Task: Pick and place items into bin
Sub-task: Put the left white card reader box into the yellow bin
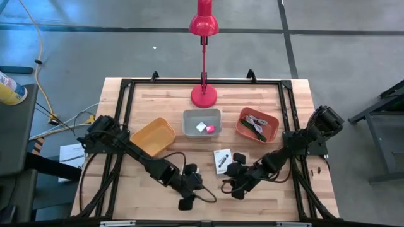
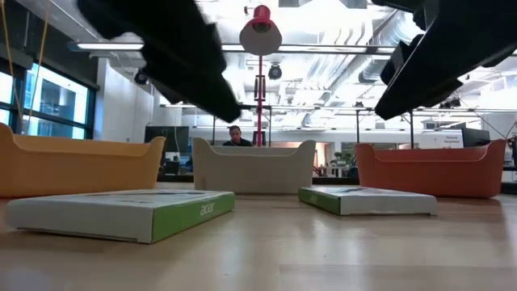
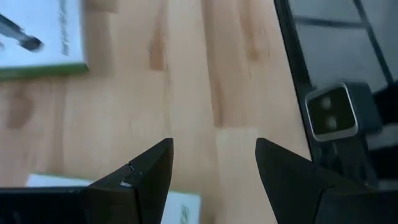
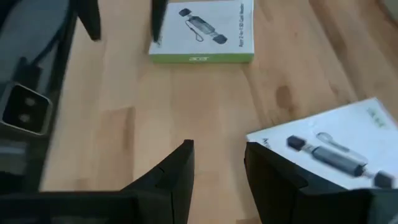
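Observation:
One white card box with black print (image 1: pixel 221 161) lies flat on the table in front of the grey bin (image 1: pixel 202 123). The right wrist view shows it beside my right gripper (image 4: pixel 336 155). A second card box (image 4: pixel 202 31) lies flat by my left gripper's fingers, and the low view shows it too (image 2: pixel 121 212). My left gripper (image 3: pixel 214 144) hovers open over bare wood near the front edge (image 1: pixel 189 192). My right gripper (image 4: pixel 219 146) hovers open to its right (image 1: pixel 238 186). A pink cube (image 1: pixel 211 129) and a white cube (image 1: pixel 201 126) lie in the grey bin.
A yellow-orange bin (image 1: pixel 153 135) stands left of the grey bin. An orange-red bin (image 1: pixel 257 124) holding a green stick and small bits stands to its right. A red lamp's base (image 1: pixel 204 96) sits behind the bins. A black metal frame (image 1: pixel 287 113) runs around the table.

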Motion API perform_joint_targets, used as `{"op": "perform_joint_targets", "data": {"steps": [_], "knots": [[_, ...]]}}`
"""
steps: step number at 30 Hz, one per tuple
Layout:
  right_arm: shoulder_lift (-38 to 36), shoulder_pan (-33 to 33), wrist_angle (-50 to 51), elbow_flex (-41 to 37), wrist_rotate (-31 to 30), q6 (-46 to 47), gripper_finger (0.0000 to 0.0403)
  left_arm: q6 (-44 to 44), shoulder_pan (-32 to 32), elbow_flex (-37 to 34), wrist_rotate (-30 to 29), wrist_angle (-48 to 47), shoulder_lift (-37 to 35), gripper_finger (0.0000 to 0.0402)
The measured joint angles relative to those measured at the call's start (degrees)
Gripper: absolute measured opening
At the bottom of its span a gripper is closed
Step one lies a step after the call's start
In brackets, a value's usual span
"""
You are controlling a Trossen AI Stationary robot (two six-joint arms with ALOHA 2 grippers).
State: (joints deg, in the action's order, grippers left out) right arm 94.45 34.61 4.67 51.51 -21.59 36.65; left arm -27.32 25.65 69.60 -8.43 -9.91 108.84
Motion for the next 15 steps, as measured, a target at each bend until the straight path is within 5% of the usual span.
{"op": "perform_joint_targets", "data": {"steps": [7, 11, 15], "knots": [[2.3, -0.3, -4.0, 0.1, 0.8, -4.6, 0.0133, -1.9, 3.7, 0.1, -0.5, -14.0, -1.9, 0.0216], [5.6, -1.2, -12.5, 0.1, 7.5, -3.6, 0.0133, -5.6, 6.0, 0.1, -5.2, -22.0, -5.8, 0.0216], [8.6, -1.8, -18.2, 0.1, 8.1, -0.5, 0.0133, -11.2, 7.5, 0.1, -10.6, -28.9, -9.6, 0.0216]]}}
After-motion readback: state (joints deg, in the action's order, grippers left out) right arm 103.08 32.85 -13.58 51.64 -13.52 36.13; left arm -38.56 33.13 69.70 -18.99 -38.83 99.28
